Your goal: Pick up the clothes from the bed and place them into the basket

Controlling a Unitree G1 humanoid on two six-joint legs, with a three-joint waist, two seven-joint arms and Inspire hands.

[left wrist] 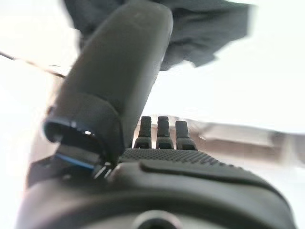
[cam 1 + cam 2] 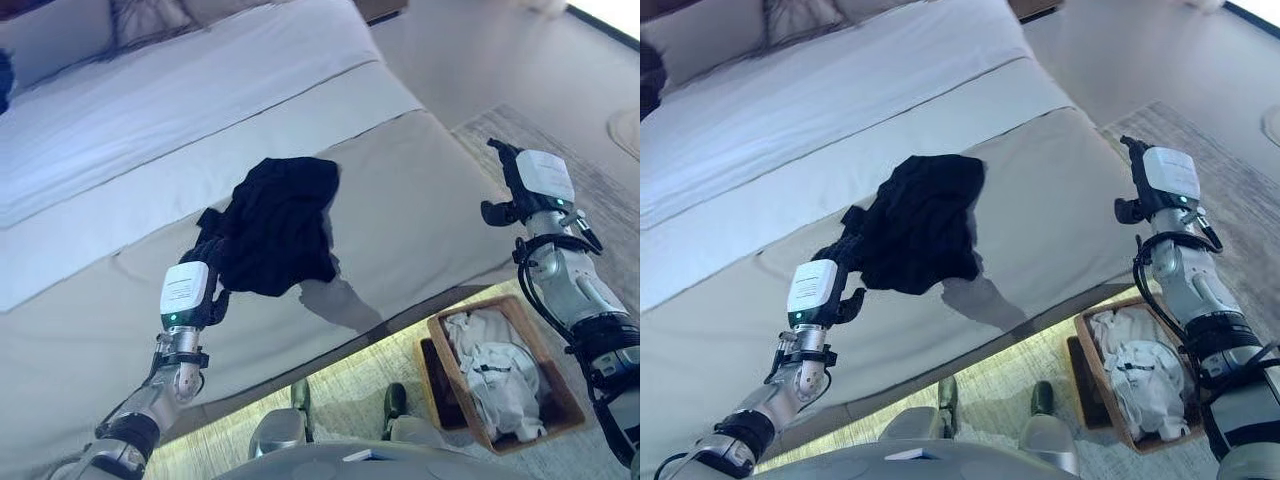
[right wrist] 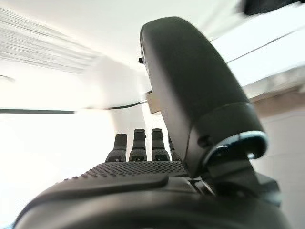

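A crumpled black garment [image 2: 285,225] lies on the beige cover of the bed [image 2: 420,190], near its foot end. My left hand [image 2: 212,250] is at the garment's left edge, fingers straight and open; the left wrist view shows the black cloth [image 1: 205,33] just past the thumb [image 1: 119,81], with nothing gripped. Over the bed's right corner my right hand [image 2: 512,180] is raised, open and holding nothing, its straight fingers [image 3: 138,145] seen in the right wrist view. A brown basket [image 2: 566,396] stands on the floor below it with white clothes [image 2: 495,375] inside.
A white duvet [image 2: 150,110] covers the bed's far half, with pillows [image 2: 150,20] at the head. A dark item [image 2: 3,80] shows at the far left edge. A pale rug [image 2: 590,190] lies on the floor to the right of the bed.
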